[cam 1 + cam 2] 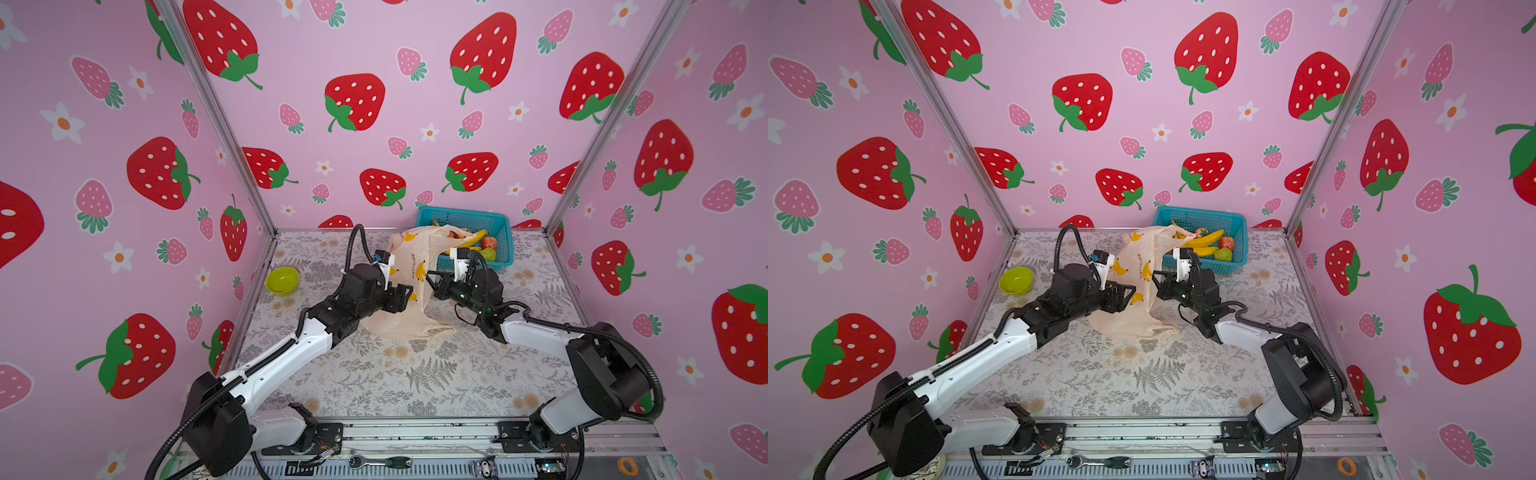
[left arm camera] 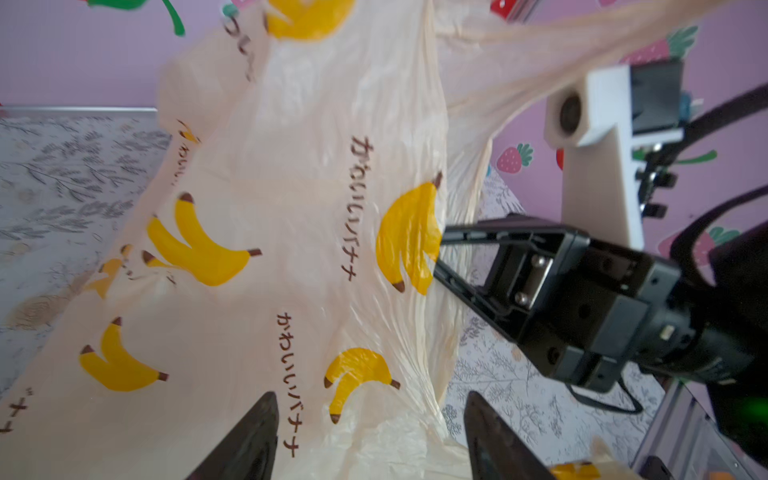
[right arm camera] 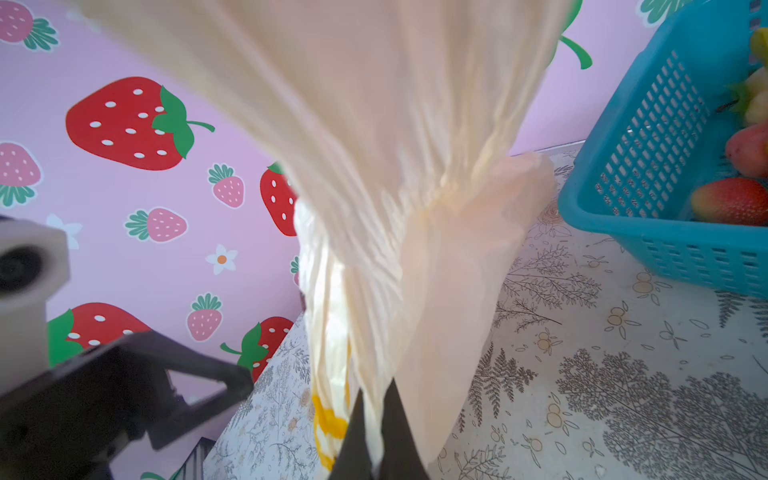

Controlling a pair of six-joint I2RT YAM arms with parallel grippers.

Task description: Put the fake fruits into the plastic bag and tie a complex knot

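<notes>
Peach film of the plastic bag (image 1: 409, 266) is standing up from the tabletop (image 1: 415, 374) in both top views, between the left tool (image 1: 405, 295) and the right tool (image 1: 430, 276). The fake fruits (image 1: 1212, 243) are lying in the blue basket (image 1: 1200, 218) just behind it. In the left wrist view, the left tool's fingers (image 2: 249, 436) are standing wide apart and gripping nothing, with the bag's printed side just ahead. In the right wrist view, the right tool (image 3: 376, 399) is pinching the bag's gathered edge with its jaws closed.

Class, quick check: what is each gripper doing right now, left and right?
Left gripper: open, gripping nothing.
Right gripper: shut on the plastic bag.
</notes>
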